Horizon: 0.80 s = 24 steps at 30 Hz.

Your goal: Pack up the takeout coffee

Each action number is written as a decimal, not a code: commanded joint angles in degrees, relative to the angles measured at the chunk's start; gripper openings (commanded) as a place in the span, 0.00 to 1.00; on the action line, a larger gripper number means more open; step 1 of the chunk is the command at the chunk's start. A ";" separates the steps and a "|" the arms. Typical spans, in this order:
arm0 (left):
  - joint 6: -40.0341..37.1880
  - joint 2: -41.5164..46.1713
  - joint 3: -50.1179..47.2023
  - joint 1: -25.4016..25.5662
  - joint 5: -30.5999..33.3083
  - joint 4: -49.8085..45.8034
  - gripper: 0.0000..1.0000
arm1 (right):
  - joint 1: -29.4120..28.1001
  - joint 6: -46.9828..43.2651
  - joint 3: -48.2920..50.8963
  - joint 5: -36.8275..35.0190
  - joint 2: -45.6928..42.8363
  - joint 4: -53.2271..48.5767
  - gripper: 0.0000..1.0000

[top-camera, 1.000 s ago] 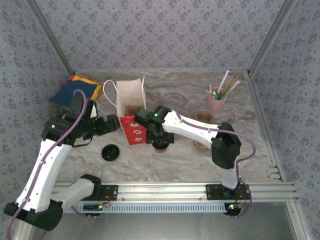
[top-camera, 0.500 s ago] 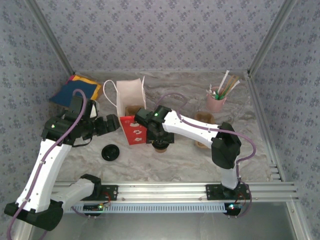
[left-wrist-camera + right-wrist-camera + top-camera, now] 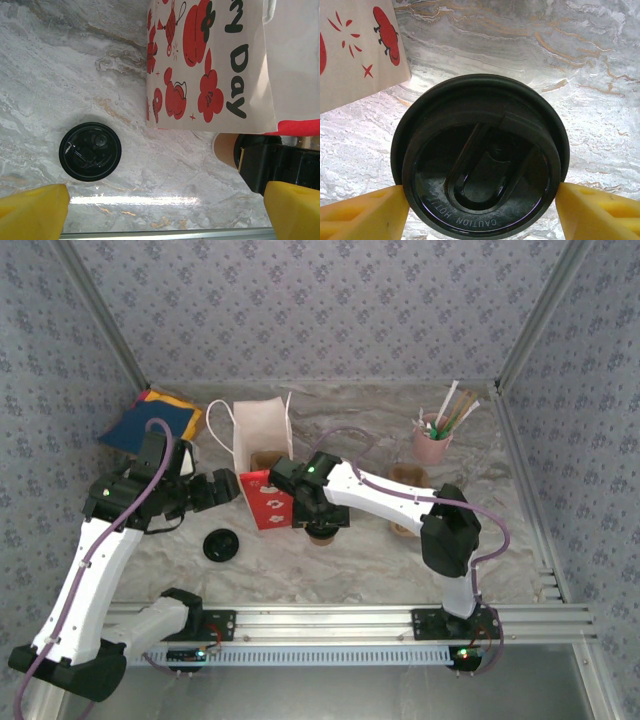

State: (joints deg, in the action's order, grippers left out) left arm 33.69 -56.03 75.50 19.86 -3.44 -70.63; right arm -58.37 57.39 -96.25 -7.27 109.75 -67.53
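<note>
Near the middle of the table, just off the right side of the paper bag, you have the takeout coffee upright with its black lid fitted. Your right gripper hangs straight over it. In the right wrist view the round lid sits squarely between the two yellow fingers. Each pad meets the lid's rim, one on its left and one on its right, so the fingers are closed in on the cup from both sides. The raised "CAUTION HOT" lettering runs along the lid's edge nearest that camera.

From the left wrist view you can see a slice of the cup's brown wall below the bag's red-printed face, with the black body of the right gripper just beside it. You cannot tell from these views whether the cup's base rests on the marble.

Your left gripper is on the other side of the bag, toward the table's left edge. Its fingers are spread wide, with bare marble between them. A loose black lid lies flat on the table between the left gripper and the near edge. It is apart from the bag and well apart from the coffee.

Toward the far right corner stands a pink cup of straws. In the far left corner lies a blue, yellow and red cloth. Neither touches the bag.
</note>
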 commanded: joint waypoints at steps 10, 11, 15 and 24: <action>-0.65 0.38 -0.36 -0.48 -1.40 -0.47 1.00 | 0.71 -0.59 1.25 -0.64 0.90 -0.82 0.75; -0.60 0.35 -0.36 -0.46 -1.44 -0.39 1.00 | 0.71 -0.68 1.32 -0.64 0.90 -0.77 0.75; -0.56 0.40 -0.36 -0.43 -1.77 -0.28 1.00 | 0.95 -0.83 1.68 -0.62 1.08 -0.63 0.74; -0.51 0.48 -0.26 -0.44 -1.94 -0.42 1.00 | 1.07 -1.03 2.25 -0.30 1.45 0.07 0.74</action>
State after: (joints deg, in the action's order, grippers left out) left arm 33.69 -56.03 75.16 19.86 -4.54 -70.63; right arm -58.00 56.97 -95.88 -7.20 109.75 -67.00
